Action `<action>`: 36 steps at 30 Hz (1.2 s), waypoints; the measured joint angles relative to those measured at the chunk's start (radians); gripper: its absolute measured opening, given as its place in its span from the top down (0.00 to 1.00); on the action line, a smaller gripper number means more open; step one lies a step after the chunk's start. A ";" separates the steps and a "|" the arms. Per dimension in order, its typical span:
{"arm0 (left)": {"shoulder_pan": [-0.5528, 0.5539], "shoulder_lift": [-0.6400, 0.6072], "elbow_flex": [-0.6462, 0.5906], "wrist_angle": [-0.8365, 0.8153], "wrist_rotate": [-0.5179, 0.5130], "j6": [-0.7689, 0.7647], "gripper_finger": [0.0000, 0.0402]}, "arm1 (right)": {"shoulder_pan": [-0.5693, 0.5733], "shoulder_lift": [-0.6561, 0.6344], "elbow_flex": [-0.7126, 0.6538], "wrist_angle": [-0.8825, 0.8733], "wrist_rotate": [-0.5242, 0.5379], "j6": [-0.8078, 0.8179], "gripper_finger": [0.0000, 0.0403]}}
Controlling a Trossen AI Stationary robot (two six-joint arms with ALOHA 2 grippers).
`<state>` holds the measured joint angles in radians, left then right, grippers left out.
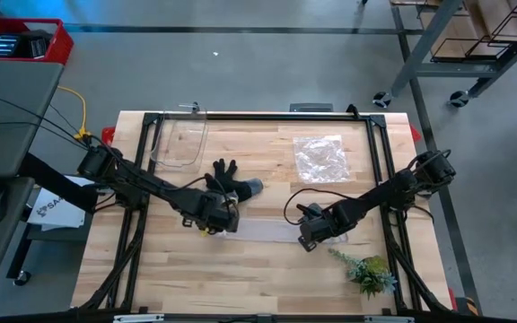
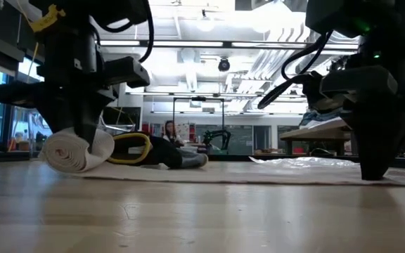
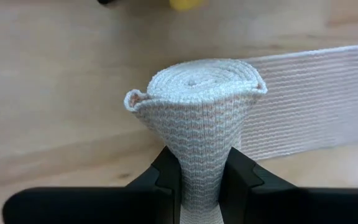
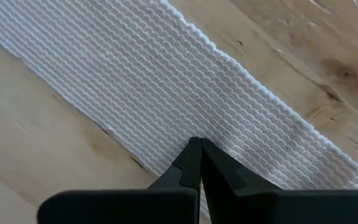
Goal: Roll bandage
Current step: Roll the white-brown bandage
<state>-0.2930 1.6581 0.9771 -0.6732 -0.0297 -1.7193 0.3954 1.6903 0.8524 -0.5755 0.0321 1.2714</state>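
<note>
The bandage is a white gauze strip, partly wound into a roll (image 3: 197, 81) at its left end. The unrolled part (image 1: 272, 231) lies flat on the wooden table toward the right. My left gripper (image 3: 202, 158) is shut on the roll, left of the table's middle (image 1: 223, 220). My right gripper (image 4: 199, 146) is shut, with its tips down on the flat strip (image 4: 166, 87), right of the middle (image 1: 309, 239). In the low view the roll (image 2: 72, 151) sits at table level under the left gripper. My left gripper pinches the roll's wound side (image 3: 199, 177) between its two fingers, coming steeply from above. The roll is squeezed narrow between the fingers and flares wide at its spiral end (image 3: 197, 78). Its underside rests on the table (image 2: 69, 167). My right gripper presses its shut fingertips (image 4: 191, 155) down on the flat strip (image 4: 229, 143), from above, pointing down. The tips stand within the strip's width, nearer its middle than either long edge. The strip lies flat on the table on both sides of them.
A black-and-grey glove (image 1: 232, 178) lies just beyond the left gripper. A crinkly clear bag (image 1: 321, 157) lies at the far right and a clear tray (image 1: 179, 144) at the far left. A green sprig (image 1: 368, 272) lies at the near right. A black frame (image 1: 267, 117) borders the table.
</note>
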 joint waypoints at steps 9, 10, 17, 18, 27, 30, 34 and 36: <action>-0.011 0.000 0.020 0.066 0.020 -0.025 0.86 | 0.000 0.001 -0.001 0.001 0.005 -0.036 1.00; -0.011 0.000 0.031 0.068 0.020 -0.018 0.86 | 0.000 0.001 -0.001 0.002 0.006 -0.040 1.00; 0.005 0.011 0.083 0.076 -0.002 0.038 0.86 | 0.001 0.002 -0.002 0.003 0.019 -0.042 1.00; 0.006 0.018 0.084 0.075 -0.001 0.038 0.86 | 0.001 0.002 -0.002 0.004 0.019 -0.042 1.00; 0.026 0.069 0.088 0.220 0.015 0.045 0.86 | -0.002 0.002 -0.003 0.011 0.020 -0.042 1.00; 0.032 0.077 0.088 0.251 0.017 0.047 0.86 | -0.002 0.002 -0.003 0.014 0.020 -0.042 1.00; 0.038 0.097 0.088 0.320 0.017 0.055 0.86 | -0.002 0.002 -0.004 0.017 0.021 -0.042 1.00; 0.038 0.113 0.088 0.352 0.019 0.070 0.83 | -0.002 0.002 -0.004 0.022 0.021 -0.041 1.00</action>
<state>-0.2550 1.7710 1.0649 -0.3216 -0.0107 -1.6491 0.3939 1.6928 0.8486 -0.5535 0.0527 1.2301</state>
